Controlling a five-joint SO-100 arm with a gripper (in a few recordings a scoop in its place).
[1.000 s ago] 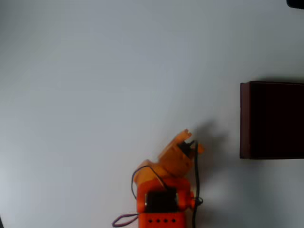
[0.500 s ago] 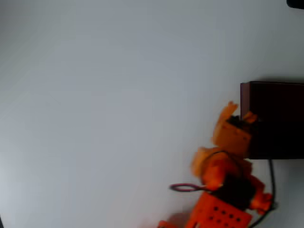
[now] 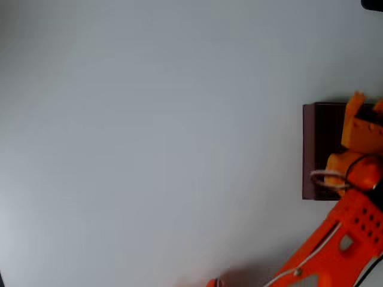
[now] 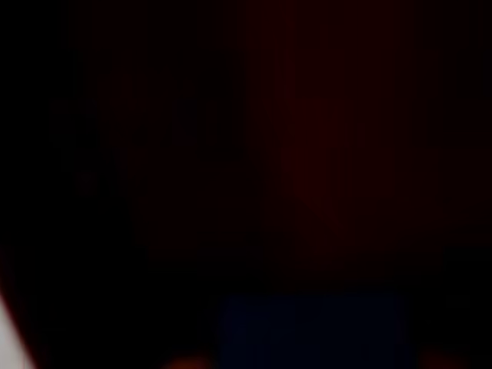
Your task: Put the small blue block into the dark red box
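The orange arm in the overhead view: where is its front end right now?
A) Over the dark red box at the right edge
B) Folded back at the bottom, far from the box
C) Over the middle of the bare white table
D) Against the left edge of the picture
A: the gripper reaches over the dark red box at the picture's right edge.

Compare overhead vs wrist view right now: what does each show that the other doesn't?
Overhead alone: the orange arm reaching from the lower right, its end effector over the dark red box, and the bare white table to the left. Wrist alone: a dim blue rectangle at the bottom edge, likely the small blue block held close to the lens. Shared: the box's dark interior and a bit of white table.
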